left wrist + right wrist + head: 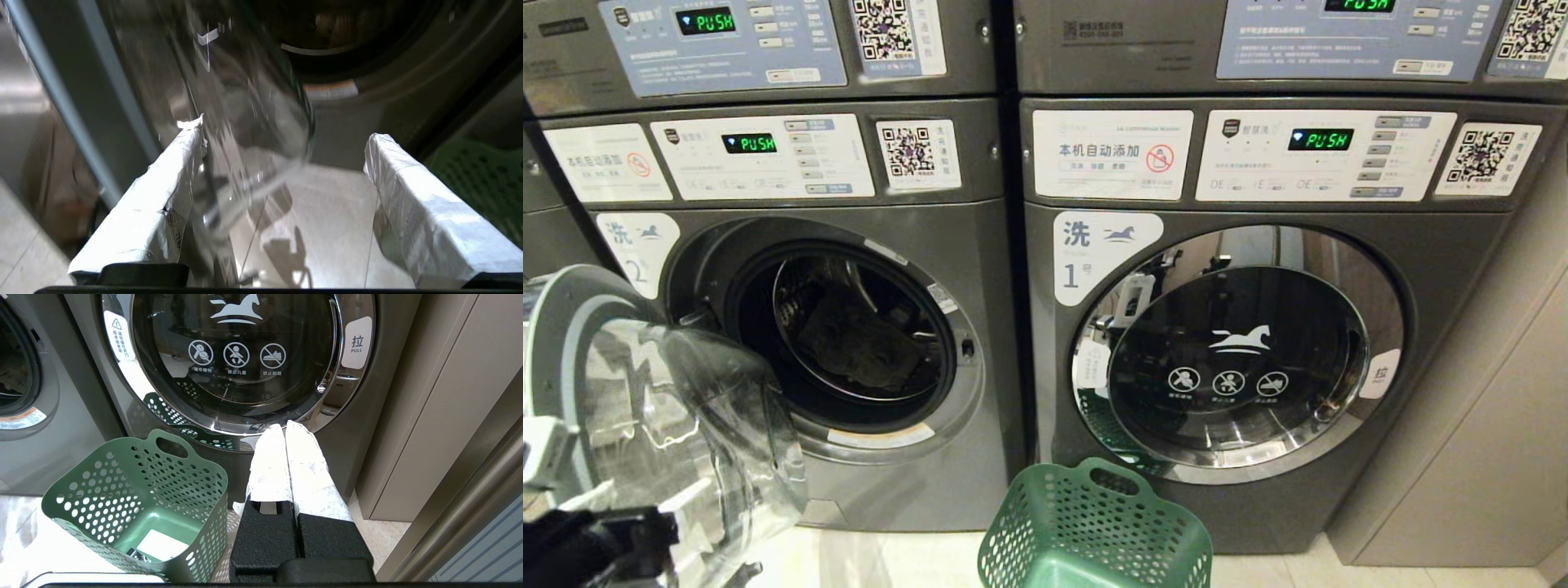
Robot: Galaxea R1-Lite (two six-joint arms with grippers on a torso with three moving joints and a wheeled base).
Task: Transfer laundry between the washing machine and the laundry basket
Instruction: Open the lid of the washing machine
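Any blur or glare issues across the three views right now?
Head view: sharp; the open door of the left washer is see-through with reflections, and the closed door mirrors the room. Left wrist view: motion-blurred beyond the fingers, with an arm shadow on the floor. Right wrist view: crisp; the basket is reflected in the chrome door ring.

We are in a self-service laundry. Ahead of our left gripper (282, 163) stands washing machine number 2 (849, 343) with its glass door (645, 408) swung open just beside the fingers; washing machine number 1 (1233, 351) stands shut in front of our right gripper (282, 430). More machines are stacked above, each with a lit PUSH display (1321, 139), a QR payment code (907, 151) and printed notices. A green laundry basket (135, 506) sits on the pale tiled floor (327, 212) beside the right gripper.
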